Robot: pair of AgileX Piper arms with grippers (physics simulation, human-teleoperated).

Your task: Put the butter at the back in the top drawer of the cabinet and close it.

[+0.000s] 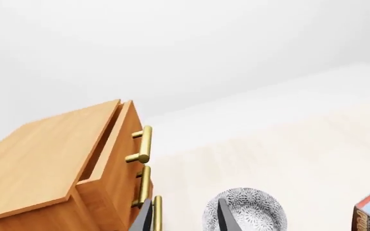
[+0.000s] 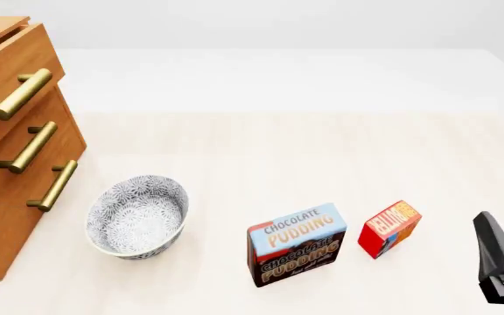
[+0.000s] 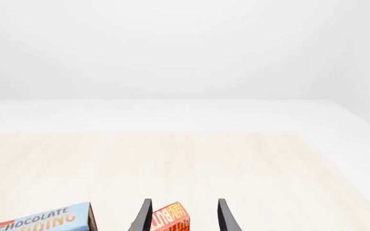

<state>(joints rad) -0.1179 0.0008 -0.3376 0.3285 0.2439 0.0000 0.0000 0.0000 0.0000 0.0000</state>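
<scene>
**Things That Could Go Wrong With the Butter**

A big pale wooden table [image 2: 261, 151] fills the room, with white walls behind it.

The biggest thing is the cabinet [image 2: 7, 157], at the far left. Its top drawer [image 2: 11, 69] is pulled out only a little. That gap looks too small, so the butter may bump the drawer front and fall unless the drawer is opened more first.

Next is a patterned bowl [image 2: 136, 215], near the cabinet. An arm carrying the butter could knock it.

The chocolate pudding box [image 2: 296, 244] stands just beside the butter [image 2: 390, 229]. A sloppy grab could tip it over.

The butter stands at the near right, well apart from the cabinet. The small box could slip on that long trip.

The right gripper [image 3: 181, 216] has its jaws apart, with the butter showing between them. The left gripper [image 1: 185, 216] also has its jaws apart and holds nothing.
</scene>
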